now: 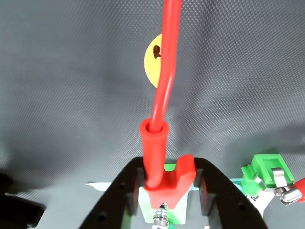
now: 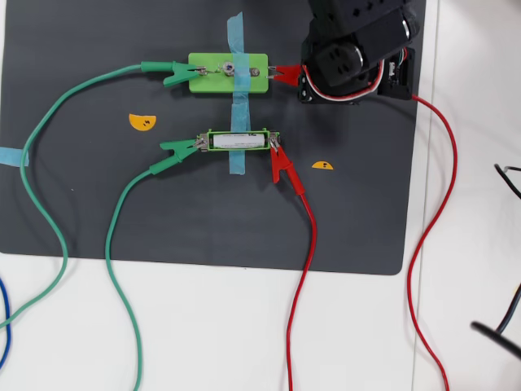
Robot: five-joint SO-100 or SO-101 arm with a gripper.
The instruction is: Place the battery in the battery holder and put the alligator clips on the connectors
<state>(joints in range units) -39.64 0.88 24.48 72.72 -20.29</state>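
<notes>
Overhead: battery [image 2: 238, 141] sits in the holder [image 2: 238, 132], mid-mat [image 2: 81, 204], pinned by a blue tape strip [image 2: 235, 49] running 12 to 6 across both green parts. Battery has fine print, too small to read. Green clip [image 2: 181, 147] bites the holder's 9 o'clock tab; red clip [image 2: 281, 163] is on its 3 o'clock tab, tail pointing to 5. Block [image 2: 228, 72] lies at 12 from the holder; second green clip [image 2: 171, 72] is on its 9 o'clock connector. Second red clip [image 2: 286, 74] is at the block's 3 o'clock end, tip at the connector there; can't tell if it's seated. Arm [image 2: 358, 49] is at 3 from the block, covering the gripper from above. Wrist: gripper [image 1: 167, 191] is narrow, black jaws pinched on the red clip [image 1: 164, 171], its red wire [image 1: 169, 57] running up to 12; metal nose of the clip at the bottom edge. Holder's end [image 1: 267, 167] with the other red clip shows at 4 o'clock. Yellow stickers on the mat [image 2: 142, 121], [image 2: 322, 165] with dark marks, unreadable. Mat sits on a white counter [image 2: 212, 326].
</notes>
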